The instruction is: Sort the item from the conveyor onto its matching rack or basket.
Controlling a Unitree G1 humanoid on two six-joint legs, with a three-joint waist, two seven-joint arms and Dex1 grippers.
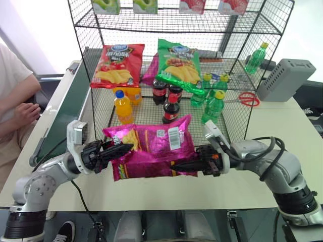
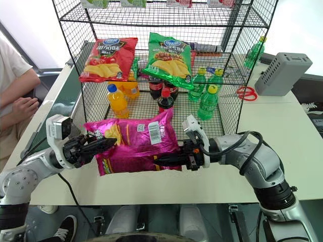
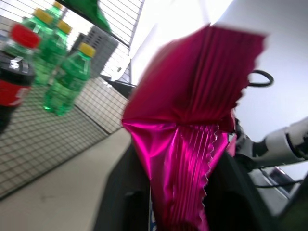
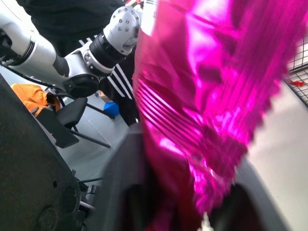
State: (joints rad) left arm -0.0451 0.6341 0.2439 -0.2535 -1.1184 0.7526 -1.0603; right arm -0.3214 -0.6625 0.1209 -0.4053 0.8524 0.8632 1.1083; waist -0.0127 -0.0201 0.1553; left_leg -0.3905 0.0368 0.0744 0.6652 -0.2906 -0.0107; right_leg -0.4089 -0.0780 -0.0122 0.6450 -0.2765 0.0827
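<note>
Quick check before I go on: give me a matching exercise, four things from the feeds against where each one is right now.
Things:
1. pink bag
2. red bag
3. orange bottle
4. scissors

Places:
A. on the table to the right of the rack
B. leaning on the rack's middle tier, left of the green bag
C. between the left gripper and right gripper, in front of the rack
D. standing on the rack's lower tier, under the red bag

Pairs: 1-C, 2-B, 3-D, 4-A
</note>
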